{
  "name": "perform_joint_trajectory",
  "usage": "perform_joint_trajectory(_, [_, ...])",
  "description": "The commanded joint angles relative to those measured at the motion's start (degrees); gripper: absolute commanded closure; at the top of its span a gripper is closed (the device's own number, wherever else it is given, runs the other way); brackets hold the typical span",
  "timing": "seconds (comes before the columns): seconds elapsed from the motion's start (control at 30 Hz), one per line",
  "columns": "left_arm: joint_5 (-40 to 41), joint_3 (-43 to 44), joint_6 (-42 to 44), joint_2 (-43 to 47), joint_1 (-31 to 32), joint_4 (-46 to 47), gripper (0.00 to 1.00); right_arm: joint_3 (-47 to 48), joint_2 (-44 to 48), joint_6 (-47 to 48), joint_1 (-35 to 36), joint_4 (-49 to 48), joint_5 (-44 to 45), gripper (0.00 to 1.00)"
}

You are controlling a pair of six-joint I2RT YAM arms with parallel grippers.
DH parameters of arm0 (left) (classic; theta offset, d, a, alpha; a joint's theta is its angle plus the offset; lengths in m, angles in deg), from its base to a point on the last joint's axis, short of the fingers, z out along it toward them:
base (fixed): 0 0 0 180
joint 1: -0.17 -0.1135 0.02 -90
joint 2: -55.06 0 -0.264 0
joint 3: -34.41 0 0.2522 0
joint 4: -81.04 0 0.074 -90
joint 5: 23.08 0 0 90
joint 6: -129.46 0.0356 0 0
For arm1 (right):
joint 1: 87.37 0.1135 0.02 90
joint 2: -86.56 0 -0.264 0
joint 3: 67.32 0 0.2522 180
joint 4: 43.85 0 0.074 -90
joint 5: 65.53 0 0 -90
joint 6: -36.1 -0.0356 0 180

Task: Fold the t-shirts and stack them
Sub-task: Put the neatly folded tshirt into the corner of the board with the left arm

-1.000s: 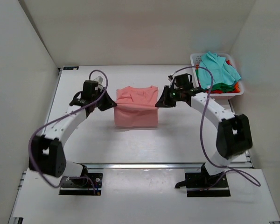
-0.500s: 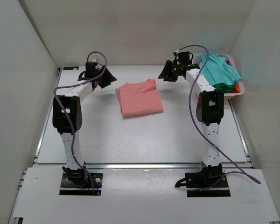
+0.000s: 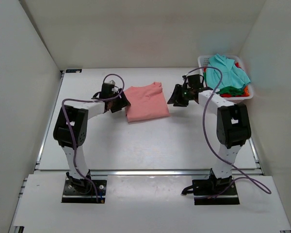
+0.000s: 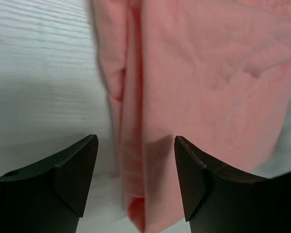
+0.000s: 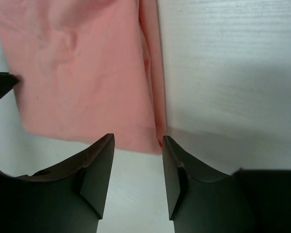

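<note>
I am looking at the salmon-pink t-shirt (image 3: 146, 102), which is lying as a folded, slightly skewed rectangle at the far middle of the desk (image 3: 150, 145). One arm is reaching in on each side of it.

I am holding the left end effector (image 3: 120, 103) at the shirt's left edge with its jaws spread. In the left wrist view the layered fold line is running through the gap between them, and nothing is pinched. The right end effector (image 3: 177, 95) is hovering just beside the shirt's right edge, likewise spread wide, and its wrist view is showing the near right corner of the cloth framed between its jaws. From either view I cannot tell whether the tips are touching the fabric or hanging just above it.

With an open end effector lined up on each side edge, I am positioned to take only the left edge and drag the cloth to the left.

The other shirts are sitting in the white basket (image 3: 202, 59) at the far right corner, well apart from the pink one. A teal t-shirt (image 3: 226, 72) is draped on top, with green cloth (image 3: 234, 89) and red cloth (image 3: 226, 95) peeking out beneath. I am judging the task to be early, since one shirt is folded on the desk and no stack is showing.
</note>
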Motion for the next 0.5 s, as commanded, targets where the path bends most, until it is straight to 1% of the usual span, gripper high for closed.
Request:
perform_joint_trajectory(0.0, [3.6,3.4,-1.4,-1.3,2.5,2.0,0.24,-3.8,7.8,-0.7,0.6,-6.2,0.3,0.59])
perform_joint_trajectory(0.1, [5.8,5.0,-2.5,-3.4,4.0,1.7,0.26,-6.9,11.1,-1.0,0.7,-6.1,0.3,0.59])
perform_joint_trajectory(0.17, [9.1,10.3,-0.4,-5.8,5.1,-5.2,0.36,-8.0,12.6,-0.7,0.4,-5.6,-0.5,0.58])
perform_joint_trajectory(0.2, [11.6,13.4,1.9,-7.2,6.2,-9.7,0.53,-8.2,13.4,-0.9,-0.2,-5.1,-0.6,0.59])
perform_joint_trajectory(0.23, [13.0,15.0,3.8,-8.5,6.4,-12.1,0.68,-8.3,13.4,-0.5,-0.6,-4.7,-1.1,0.59])
perform_joint_trajectory(0.27, [15.2,17.6,4.7,-9.1,6.6,-16.5,0.82,-8.9,14.6,-0.6,-1.0,-4.5,-1.2,0.59])
perform_joint_trajectory(0.3, [15.9,18.9,6.5,-10.3,6.3,-19.3,0.88,-8.7,14.9,-0.4,-1.2,-4.3,-1.5,0.60])
perform_joint_trajectory(0.33, [15.3,20.5,7.8,-11.0,5.7,-20.1,0.99,-8.7,15.5,-0.4,-1.8,-4.3,-2.0,0.61])
perform_joint_trajectory(0.4, [12.5,23.8,9.4,-12.3,1.9,-23.5,1.00,-9.1,17.1,-0.3,-2.3,-4.1,-2.7,0.62])
perform_joint_trajectory(0.43, [12.0,27.5,10.7,-14.0,-1.6,-27.0,1.00,-9.2,18.0,0.3,-2.2,-3.8,-2.8,0.63])
perform_joint_trajectory(0.47, [12.6,29.0,12.2,-15.4,-2.8,-28.2,1.00,-9.4,18.5,0.3,-2.1,-3.6,-3.0,0.63])
